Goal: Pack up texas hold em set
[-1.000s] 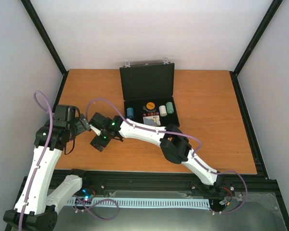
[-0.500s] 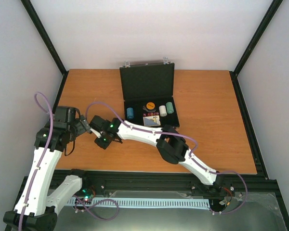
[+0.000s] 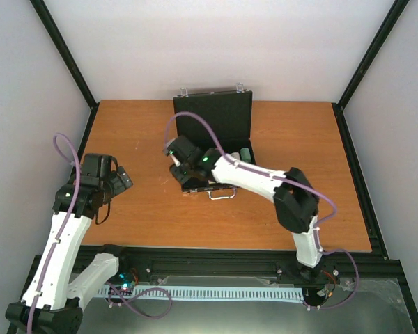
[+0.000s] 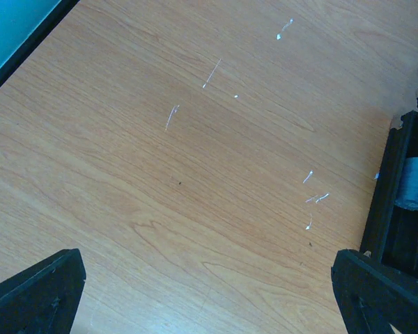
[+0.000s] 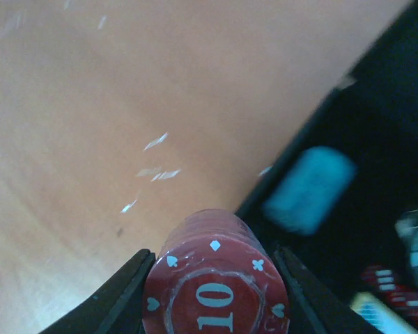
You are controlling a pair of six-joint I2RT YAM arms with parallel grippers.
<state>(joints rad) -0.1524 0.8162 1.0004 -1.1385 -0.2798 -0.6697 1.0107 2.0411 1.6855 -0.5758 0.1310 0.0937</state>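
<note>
Stowing of loose chips is the step in hand. The right gripper (image 5: 213, 275) has both fingers clenched on a red stack of round plastic poker chips (image 5: 210, 240) with a white "10" on its top face. It holds the stack at the left rim of the black flat hinged briefcase (image 3: 212, 122). The briefcase lies open at the far middle of the wooden table (image 3: 299, 139), its silver handle (image 3: 221, 195) on the near edge.

Inside, a light blue chip stack (image 5: 308, 189) sits just within the left rim and a green chip stack (image 3: 245, 153) lies toward the right. A blue-yellow card deck (image 5: 376, 311) and some red pieces (image 5: 390, 282) lie between them, too blurred to name.

As I judge it, the next move calls for carrying the red stack right over the rim, lowering it beside the blue one, then letting go.

The left gripper (image 4: 209, 282) hangs over bare table left of the briefcase, its fingers spread wide and empty.
</note>
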